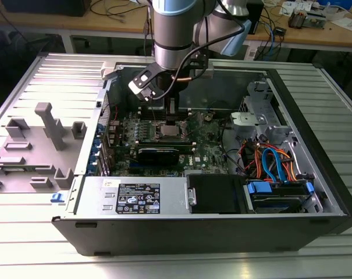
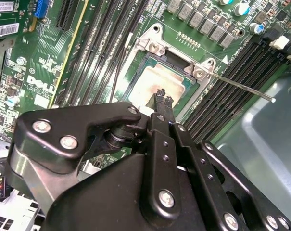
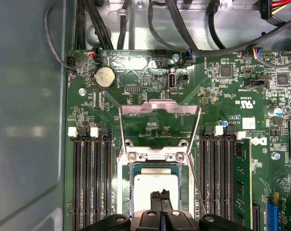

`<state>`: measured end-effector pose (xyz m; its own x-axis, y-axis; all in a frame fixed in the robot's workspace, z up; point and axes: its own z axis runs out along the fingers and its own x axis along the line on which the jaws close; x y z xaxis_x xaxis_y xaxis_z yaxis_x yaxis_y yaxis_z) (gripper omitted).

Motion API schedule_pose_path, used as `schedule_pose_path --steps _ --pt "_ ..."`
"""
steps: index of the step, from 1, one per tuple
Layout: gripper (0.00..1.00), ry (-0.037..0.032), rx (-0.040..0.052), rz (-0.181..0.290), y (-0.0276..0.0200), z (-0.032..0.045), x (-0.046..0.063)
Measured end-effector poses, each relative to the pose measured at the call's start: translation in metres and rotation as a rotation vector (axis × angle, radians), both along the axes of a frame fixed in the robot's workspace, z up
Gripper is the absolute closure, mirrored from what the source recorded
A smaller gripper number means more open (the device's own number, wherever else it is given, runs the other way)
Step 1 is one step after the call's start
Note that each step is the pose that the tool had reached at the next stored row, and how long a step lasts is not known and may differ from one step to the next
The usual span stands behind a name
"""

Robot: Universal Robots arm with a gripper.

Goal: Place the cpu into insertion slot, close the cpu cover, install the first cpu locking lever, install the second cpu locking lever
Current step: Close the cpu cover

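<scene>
Plainly the first step is about finished: inside the open computer case (image 1: 181, 232) on the bench (image 1: 36, 256), the cpu (image 3: 147, 185) lies flat inside the insertion slot (image 3: 155, 167), its dull silver top level with the dark rim and square to it as far as I can judge. The gripper (image 3: 160, 195) hangs straight over the chip, its jaws drawn together with nothing between them, the tips at or just above the metal top; I cannot tell whether they touch it. The cpu cover (image 3: 158, 107) stands swung open just beyond the socket, between the banks of memory slots (image 3: 90, 183), so it is not yet closed. One thin locking lever (image 2: 241, 89) sticks out free across the neighbouring slots in the second wrist view, unlatched. To my eye, shutting the cover calls for the jaws to leave the chip without nudging it, then for a push on the raised plate's far edge so that it folds down evenly over the chip
</scene>
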<state>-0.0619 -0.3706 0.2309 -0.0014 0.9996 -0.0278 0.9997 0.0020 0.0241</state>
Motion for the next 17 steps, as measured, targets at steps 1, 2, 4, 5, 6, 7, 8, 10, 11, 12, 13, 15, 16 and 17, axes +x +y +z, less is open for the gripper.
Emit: schedule_pose_path --steps 1,2,4,5,6,7,8,10,11,12,13,15,16,17 --pt "0.89 0.0000 0.0001 0.000 0.0000 0.0009 0.0000" --pt "0.89 0.0000 0.0000 0.000 0.0000 0.0016 0.0000" --pt "0.89 -0.0001 0.0001 0.000 0.0000 0.0029 0.0000" --pt "0.89 -0.0001 0.0001 0.000 0.0000 0.0035 0.0000" --pt "0.89 0.0000 0.0001 0.000 0.0000 0.0039 0.0000" --pt "0.89 -0.0002 0.0002 0.000 0.0000 0.0042 0.0000" --pt "0.89 -0.0001 0.0001 0.000 0.0000 0.0045 0.0000" --pt "0.89 -0.0001 0.0001 0.000 0.0000 0.0053 0.0000" --pt "0.89 0.0000 0.0000 0.000 0.0000 0.0058 0.0000" --pt "0.89 0.0000 0.0000 0.000 0.0000 0.0062 0.0000" --pt "0.89 -0.0001 0.0001 0.000 0.0000 0.0064 0.0000" --pt "0.89 0.0000 0.0001 0.000 0.0000 0.0071 0.0000" --pt "0.89 0.0000 0.0000 0.000 0.0000 0.0075 0.0000" --pt "0.89 0.0000 0.0001 0.000 0.0000 0.0077 0.0000"
